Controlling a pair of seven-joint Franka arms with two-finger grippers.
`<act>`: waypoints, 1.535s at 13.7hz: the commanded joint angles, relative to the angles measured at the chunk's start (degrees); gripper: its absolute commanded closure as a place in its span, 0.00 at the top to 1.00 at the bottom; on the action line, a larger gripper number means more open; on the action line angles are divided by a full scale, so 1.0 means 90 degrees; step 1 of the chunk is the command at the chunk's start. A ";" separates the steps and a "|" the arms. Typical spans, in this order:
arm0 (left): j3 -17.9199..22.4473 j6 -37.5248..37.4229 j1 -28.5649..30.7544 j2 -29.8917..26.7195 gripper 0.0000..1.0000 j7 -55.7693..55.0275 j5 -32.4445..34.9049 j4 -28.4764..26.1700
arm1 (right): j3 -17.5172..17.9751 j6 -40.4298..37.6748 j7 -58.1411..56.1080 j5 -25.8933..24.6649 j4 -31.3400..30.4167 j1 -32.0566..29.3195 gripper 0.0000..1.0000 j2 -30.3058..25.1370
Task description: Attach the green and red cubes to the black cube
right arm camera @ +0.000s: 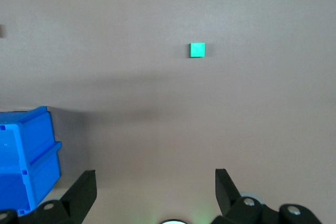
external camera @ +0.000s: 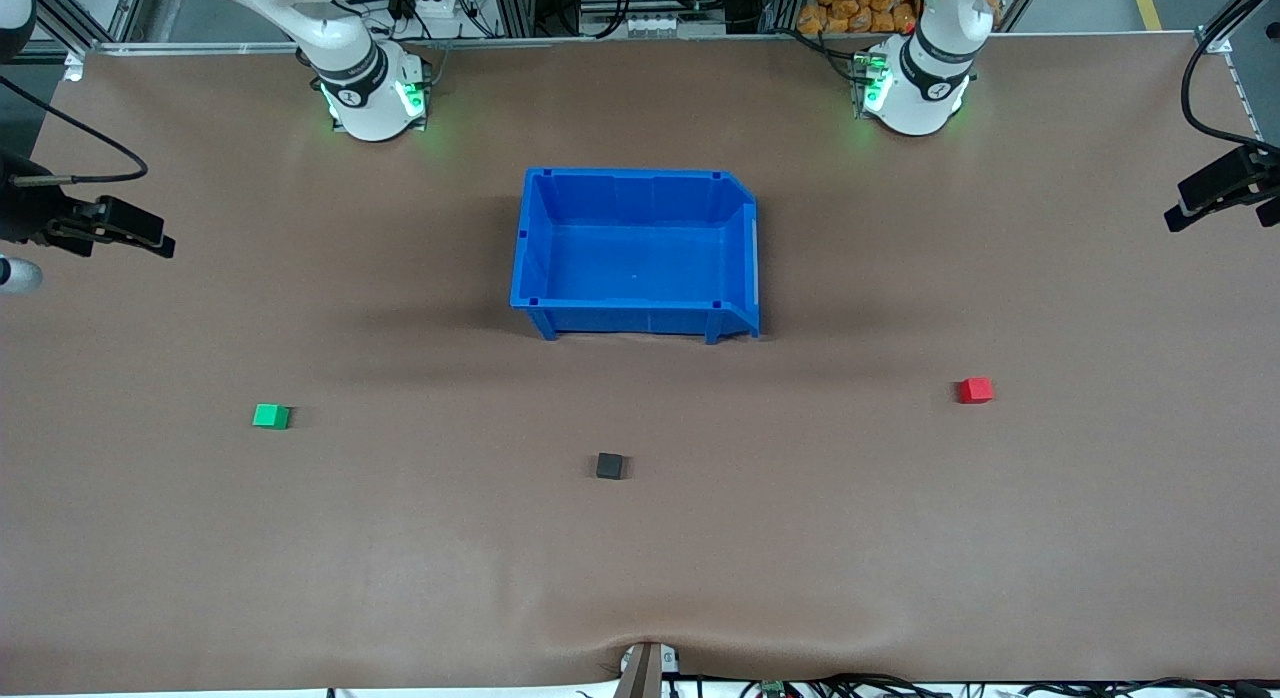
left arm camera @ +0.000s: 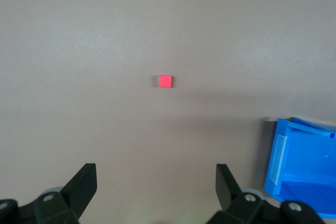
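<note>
Brown tabletop lies mostly bare. Nearest the front camera sits the black cube (external camera: pixel 610 465); the green cube (external camera: pixel 271 416) at its ten o'clock, the red cube (external camera: pixel 976 390) at two, the blue bin (external camera: pixel 636 250) at twelve. Left gripper (left arm camera: pixel 156 182) and right gripper (right arm camera: pixel 155 187) hang high, jaws wide and empty. Best descend straight, centring each cube between fingers.

No readable text or labels
</note>
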 commanded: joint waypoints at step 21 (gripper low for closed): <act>0.0024 0.0087 0.0349 0.1210 1.00 0.0013 0.0082 0.0413 | 0.0009 0.1716 0.0861 -0.0001 -0.1387 -0.0615 1.00 0.0645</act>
